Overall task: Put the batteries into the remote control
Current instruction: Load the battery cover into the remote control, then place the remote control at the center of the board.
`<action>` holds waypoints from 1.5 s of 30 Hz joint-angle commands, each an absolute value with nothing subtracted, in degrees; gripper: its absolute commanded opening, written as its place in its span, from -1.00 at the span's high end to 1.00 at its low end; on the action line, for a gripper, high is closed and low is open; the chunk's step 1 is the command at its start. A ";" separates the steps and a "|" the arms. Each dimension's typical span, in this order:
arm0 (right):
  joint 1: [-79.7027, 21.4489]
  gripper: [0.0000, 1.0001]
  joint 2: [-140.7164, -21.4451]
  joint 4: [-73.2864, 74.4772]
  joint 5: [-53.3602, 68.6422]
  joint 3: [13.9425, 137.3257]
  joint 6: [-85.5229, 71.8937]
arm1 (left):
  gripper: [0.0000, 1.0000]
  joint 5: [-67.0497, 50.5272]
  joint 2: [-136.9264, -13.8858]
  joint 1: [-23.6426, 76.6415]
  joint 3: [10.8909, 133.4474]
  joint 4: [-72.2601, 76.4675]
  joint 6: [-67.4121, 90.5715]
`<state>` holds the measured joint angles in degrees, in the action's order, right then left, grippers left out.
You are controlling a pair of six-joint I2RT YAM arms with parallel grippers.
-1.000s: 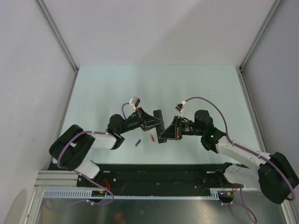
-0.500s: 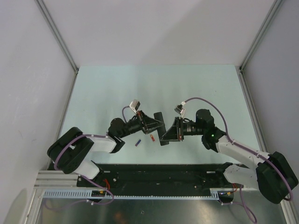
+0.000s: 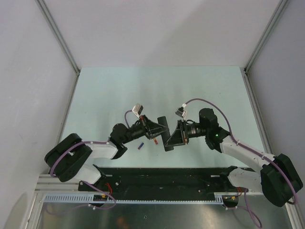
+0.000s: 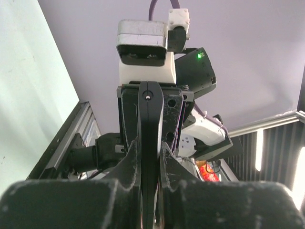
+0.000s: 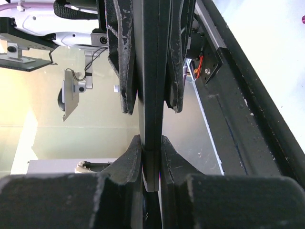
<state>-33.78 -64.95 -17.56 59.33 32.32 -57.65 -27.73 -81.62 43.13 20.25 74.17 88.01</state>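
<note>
Seen from above, two robot arms reach in from the near edge of a pale green bench [image 3: 119, 90] and meet at its middle. Between them they hold the remote control [image 3: 162, 119], a slim black bar lifted off the surface and held broad face up. The left hand [image 3: 161, 130] has its two fingers pressed tight against the bar's flat faces. The right hand [image 3: 170, 137] pinches the same bar from the opposite side.

The right wrist camera looks straight along the remote control [image 5: 151, 71]. Its own fingers [image 5: 131, 157] clamp the near end, and the left hand's fingers [image 5: 121, 62] clamp further along. The left wrist camera shows the same thin black edge [image 4: 150, 109] rising between its fingers [image 4: 129, 160].

Two batteries lie loose on the bench, just below the hands. One is a purple-blue battery [image 3: 140, 146]. The other is a red-orange battery [image 3: 155, 140], nearer the remote. No other batteries can be made out. Whether the battery compartment is open cannot be told.

The risks lie in the shared grip. Both hands are occupied, so neither can fetch a battery. If one releases, the bar will likely pivot or slip in the single narrow pinch that is left. If the arms pull unevenly, they could twist the remote or drag it out of a grip. A dropped remote could strike the small cylinders and send them rolling out of easy reach.
</note>
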 commanded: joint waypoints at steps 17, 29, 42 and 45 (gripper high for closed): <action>-30.41 0.91 -68.82 -22.85 36.65 41.48 -57.74 | 1.00 -47.55 -77.08 55.20 18.90 87.63 84.46; -31.55 -0.09 -58.99 -7.77 45.52 41.48 -48.79 | 1.00 -44.73 -77.08 47.65 19.33 87.10 82.79; -28.04 -0.23 -41.05 22.14 28.24 41.48 -33.94 | 0.99 -47.38 -78.67 29.19 25.47 67.29 74.08; -28.21 -0.17 -41.48 25.48 20.32 41.57 -32.79 | 1.00 -33.14 -74.71 28.21 36.26 22.99 48.12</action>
<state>-28.27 -41.56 16.93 34.76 39.68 -37.63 -45.84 -79.02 29.63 24.60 65.30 76.69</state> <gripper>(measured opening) 0.603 0.127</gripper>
